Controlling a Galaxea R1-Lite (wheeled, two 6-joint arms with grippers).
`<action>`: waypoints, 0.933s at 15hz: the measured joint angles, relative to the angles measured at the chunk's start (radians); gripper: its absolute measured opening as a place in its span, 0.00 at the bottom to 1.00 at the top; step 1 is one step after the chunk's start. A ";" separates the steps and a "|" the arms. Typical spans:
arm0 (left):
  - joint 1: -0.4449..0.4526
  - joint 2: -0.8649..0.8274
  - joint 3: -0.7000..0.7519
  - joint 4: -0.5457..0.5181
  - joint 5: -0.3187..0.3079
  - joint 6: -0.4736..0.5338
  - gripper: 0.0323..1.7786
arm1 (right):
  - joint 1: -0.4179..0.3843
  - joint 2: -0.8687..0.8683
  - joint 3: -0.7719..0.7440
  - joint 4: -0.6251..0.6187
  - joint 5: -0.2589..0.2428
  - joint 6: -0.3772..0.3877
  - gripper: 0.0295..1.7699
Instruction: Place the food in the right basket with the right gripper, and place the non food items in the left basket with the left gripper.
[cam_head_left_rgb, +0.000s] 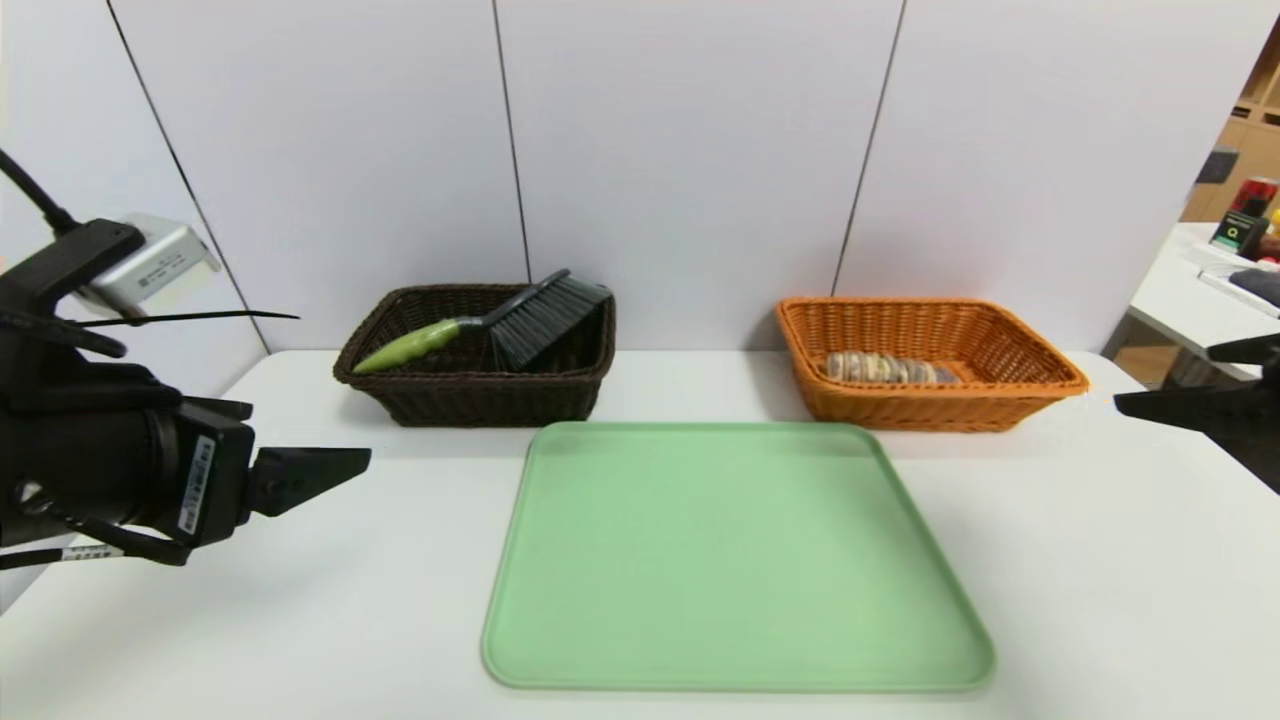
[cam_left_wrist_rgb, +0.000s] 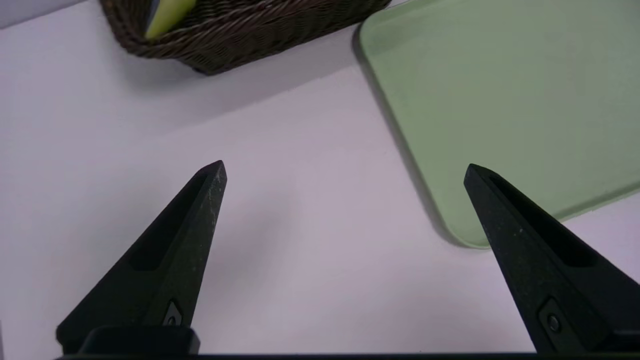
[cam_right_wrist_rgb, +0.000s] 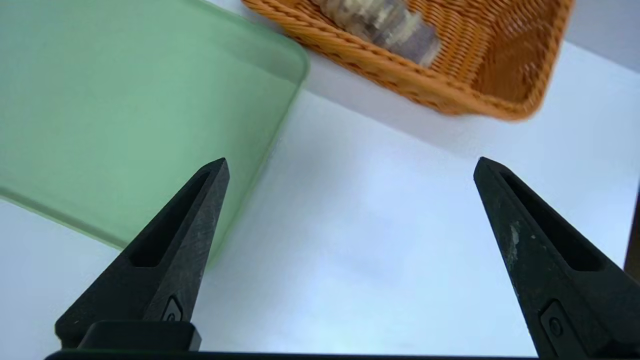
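Ridged tan-and-purple bread roll (cam_head_left_rgb: 885, 368) lies in the orange wicker basket (cam_head_left_rgb: 940, 415); the black two-fingered right gripper (cam_right_wrist_rgb: 351, 159) and left gripper (cam_left_wrist_rgb: 345, 162) (both empty) gape wide above the white table (cam_head_left_rgb: 420, 600).

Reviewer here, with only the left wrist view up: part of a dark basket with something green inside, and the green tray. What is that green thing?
Observer: The handle of a brush, whose black bristles lean up over the rim of the dark basket.
Operator: My left hand stands open and empty above the table. Where is the food?
Observer: The striped roll lies inside the orange basket.
Operator: And the other hand?
Observer: The right hand is open and holds nothing, to the right of the tray.
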 joint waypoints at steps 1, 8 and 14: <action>0.000 -0.018 0.001 0.013 0.034 -0.027 0.95 | -0.019 -0.053 0.031 0.000 -0.015 0.030 0.96; 0.084 -0.271 0.139 0.119 0.148 -0.043 0.95 | -0.133 -0.399 0.257 0.000 -0.028 0.062 0.96; 0.235 -0.531 0.343 0.124 0.142 0.019 0.95 | -0.138 -0.592 0.341 0.013 -0.025 0.070 0.96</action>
